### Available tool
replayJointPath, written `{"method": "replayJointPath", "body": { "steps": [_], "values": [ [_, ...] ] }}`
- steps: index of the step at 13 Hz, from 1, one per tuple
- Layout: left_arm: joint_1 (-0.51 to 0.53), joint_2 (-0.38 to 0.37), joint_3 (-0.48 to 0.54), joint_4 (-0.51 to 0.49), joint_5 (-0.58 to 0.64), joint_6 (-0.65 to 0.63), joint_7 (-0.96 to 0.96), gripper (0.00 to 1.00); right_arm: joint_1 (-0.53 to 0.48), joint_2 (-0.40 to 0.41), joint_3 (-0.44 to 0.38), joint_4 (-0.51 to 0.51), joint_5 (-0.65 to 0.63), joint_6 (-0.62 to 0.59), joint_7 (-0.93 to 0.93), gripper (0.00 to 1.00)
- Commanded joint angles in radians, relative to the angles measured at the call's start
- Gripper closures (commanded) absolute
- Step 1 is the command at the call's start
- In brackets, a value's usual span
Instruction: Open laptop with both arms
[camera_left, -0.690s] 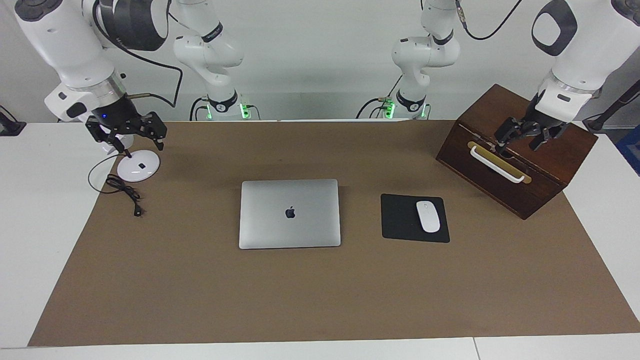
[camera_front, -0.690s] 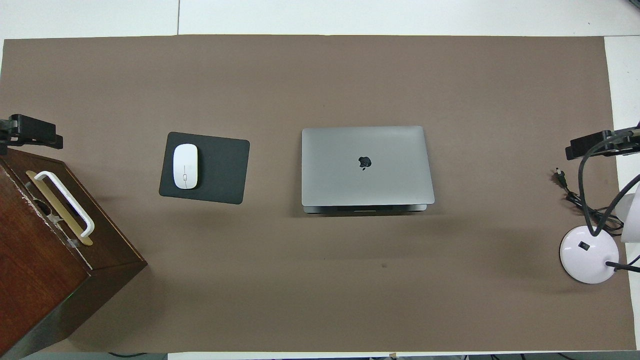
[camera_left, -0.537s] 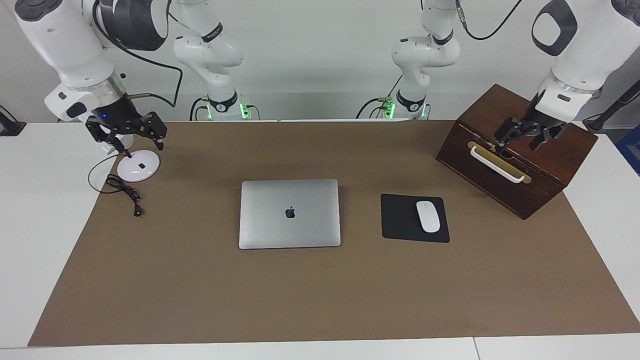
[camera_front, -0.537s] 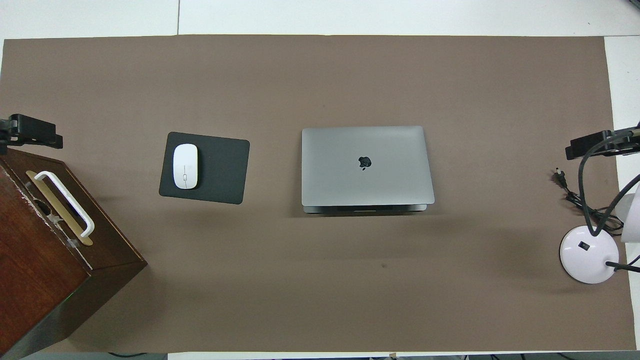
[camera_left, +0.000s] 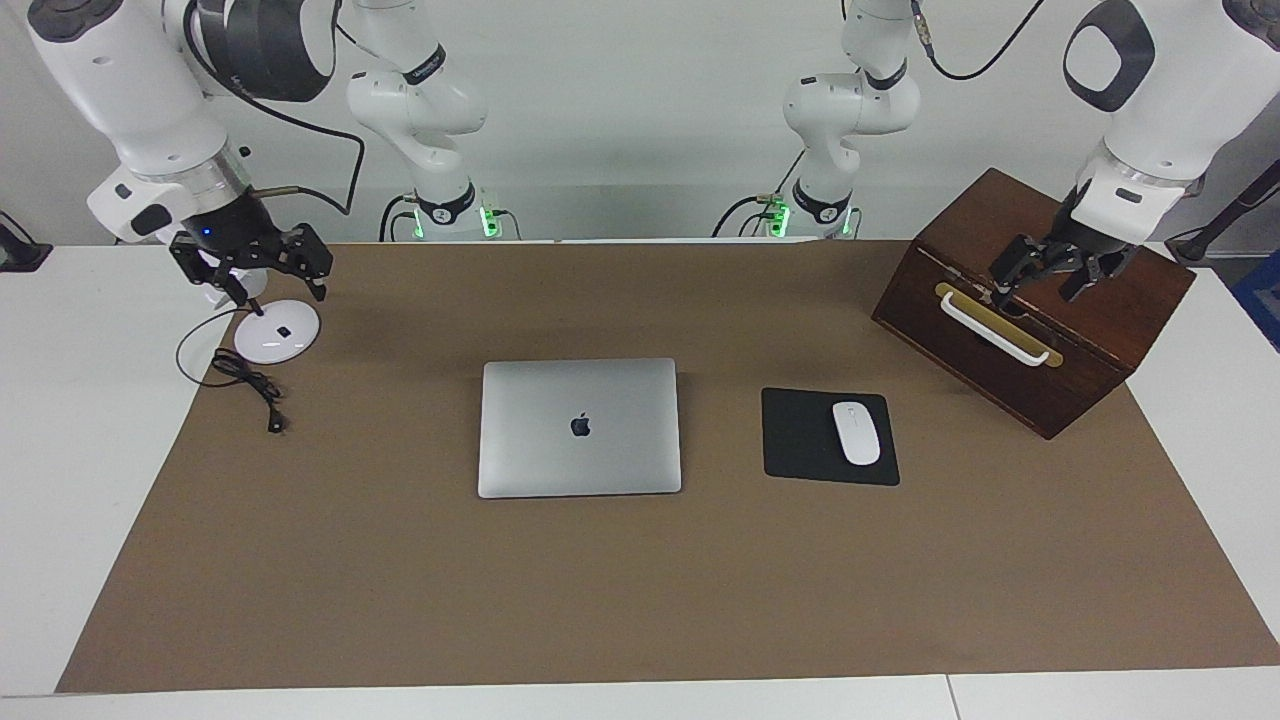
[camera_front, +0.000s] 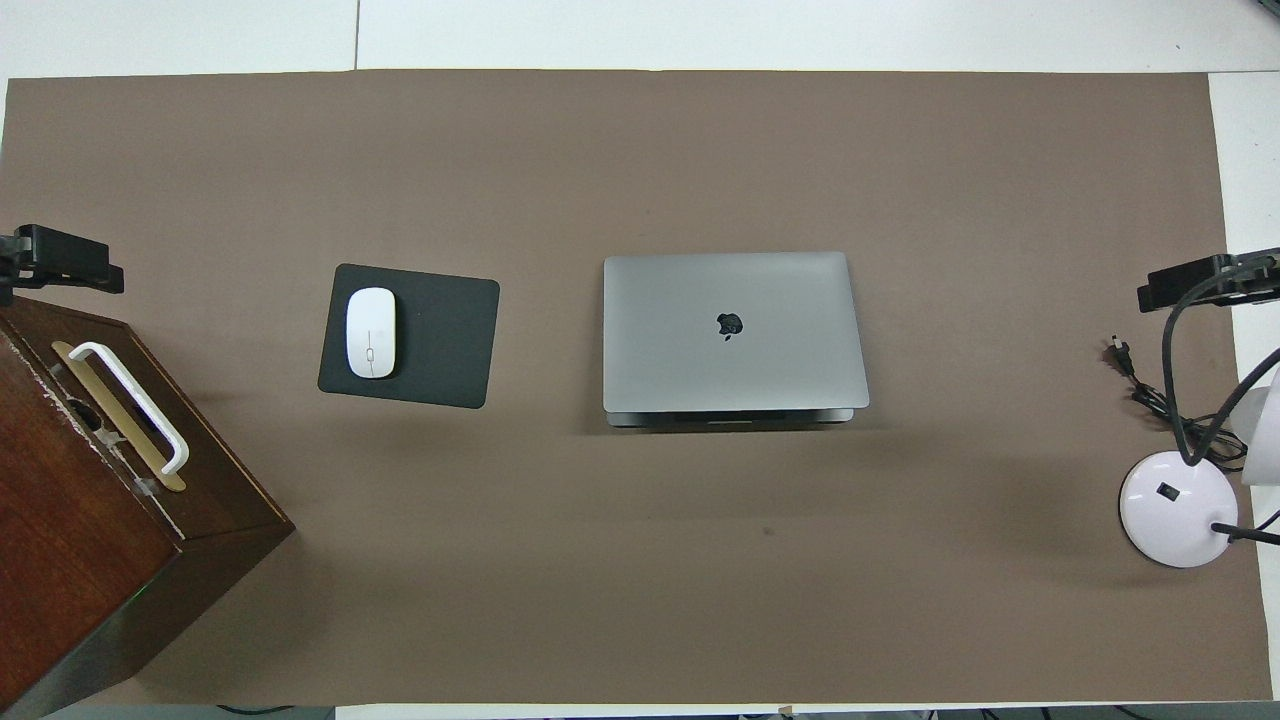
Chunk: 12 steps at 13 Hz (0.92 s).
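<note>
Silver-grey and shut at frame centre, the laptop (camera_left: 579, 427) needs my open, empty left end effector (camera_left: 1050, 272) and right end effector (camera_left: 262, 264) to steady its base and lift its lid.

The laptop (camera_left: 579, 427) is set mid-counter (camera_left: 640, 590), lid down. The mouse pad (camera_left: 805, 438), carrying the mouse (camera_left: 856, 432), is placed beside it toward the left arm's end. The wooden box (camera_left: 1030, 300) is found nearer the robots at that end, the lamp base (camera_left: 277, 331) at the right arm's end.

White mouse (camera_left: 856, 432) on black pad (camera_left: 800, 436); wooden box (camera_left: 1040, 330); desk lamp (camera_left: 277, 331).
</note>
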Motion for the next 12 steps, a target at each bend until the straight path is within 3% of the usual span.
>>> {"method": "replayJointPath", "body": {
  "steps": [1, 5, 9, 10, 11, 12],
  "values": [
    [0.020, -0.011, -0.002, -0.028, -0.032, 0.036, -0.005, 0.00, -0.010, -0.019, 0.002, -0.026, -0.014, 0.026, -0.016, 0.00],
    [0.020, -0.011, -0.002, -0.031, -0.034, 0.040, -0.006, 0.00, -0.014, -0.023, 0.002, -0.052, -0.014, 0.042, -0.016, 0.00],
    [0.019, -0.011, -0.002, -0.031, -0.034, 0.044, -0.008, 0.04, -0.044, -0.095, -0.002, -0.244, -0.003, 0.246, -0.104, 0.00],
    [0.019, -0.011, -0.002, -0.031, -0.034, 0.044, -0.008, 0.32, -0.056, -0.106, -0.002, -0.282, 0.002, 0.290, -0.133, 0.00],
    [0.019, -0.011, -0.002, -0.031, -0.034, 0.044, -0.008, 0.76, -0.066, -0.115, -0.002, -0.318, 0.005, 0.332, -0.153, 0.00],
    [0.019, -0.011, -0.002, -0.031, -0.032, 0.045, -0.008, 1.00, -0.070, -0.128, -0.002, -0.365, 0.023, 0.382, -0.167, 0.00]
  ]
}}
